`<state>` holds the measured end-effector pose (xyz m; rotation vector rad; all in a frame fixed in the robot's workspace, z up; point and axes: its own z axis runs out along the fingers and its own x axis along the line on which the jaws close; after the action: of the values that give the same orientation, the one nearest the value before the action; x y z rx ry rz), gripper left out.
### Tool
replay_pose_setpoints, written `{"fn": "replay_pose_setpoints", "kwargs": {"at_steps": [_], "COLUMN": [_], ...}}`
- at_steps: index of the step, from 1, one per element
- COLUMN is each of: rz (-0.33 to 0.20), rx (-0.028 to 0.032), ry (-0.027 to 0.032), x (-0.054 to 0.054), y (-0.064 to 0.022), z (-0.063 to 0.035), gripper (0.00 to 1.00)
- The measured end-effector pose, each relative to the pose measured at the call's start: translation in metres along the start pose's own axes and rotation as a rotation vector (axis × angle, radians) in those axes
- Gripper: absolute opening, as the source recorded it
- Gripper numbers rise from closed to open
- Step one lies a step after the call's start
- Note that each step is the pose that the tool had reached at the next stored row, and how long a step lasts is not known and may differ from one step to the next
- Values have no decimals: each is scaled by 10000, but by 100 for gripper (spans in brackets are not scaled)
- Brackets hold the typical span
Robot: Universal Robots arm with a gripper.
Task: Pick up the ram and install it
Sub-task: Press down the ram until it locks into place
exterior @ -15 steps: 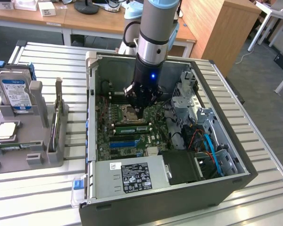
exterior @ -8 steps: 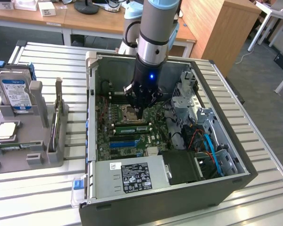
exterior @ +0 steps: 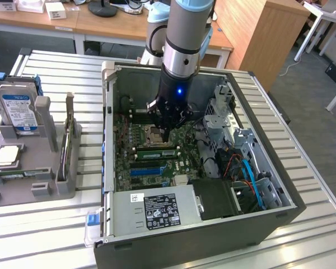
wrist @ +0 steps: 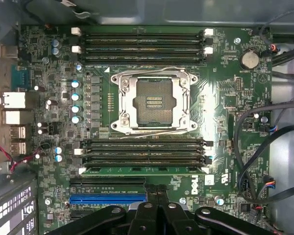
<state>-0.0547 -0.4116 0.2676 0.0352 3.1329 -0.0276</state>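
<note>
The ram (wrist: 144, 169) is a long, thin green stick standing in the memory slot furthest from the empty CPU socket (wrist: 154, 100), rising above the black slots beside it. In the exterior view the ram (exterior: 155, 152) shows as a green strip on the motherboard inside the open computer case (exterior: 109, 129). My gripper (exterior: 167, 136) hangs straight down over the board, just above the slots by the socket. Its black fingers (wrist: 146, 211) are shut together with nothing between them, a short way off the ram.
A grey holder (exterior: 42, 168) at the exterior view's left carries a hard drive (exterior: 17, 109) and a square silver CPU chip (exterior: 5, 156). Inside the case, the power supply (exterior: 157, 210), a metal drive cage (exterior: 218, 115) and blue cables (exterior: 249, 174) crowd the board.
</note>
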Motion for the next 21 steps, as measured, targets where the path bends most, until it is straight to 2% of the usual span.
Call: {"fn": "replay_pose_setpoints", "kwargs": {"at_steps": [21], "rz": [328], "rx": [4], "ry": [6], "x": [35], "y": [62], "z": [-1], "gripper": [11]}}
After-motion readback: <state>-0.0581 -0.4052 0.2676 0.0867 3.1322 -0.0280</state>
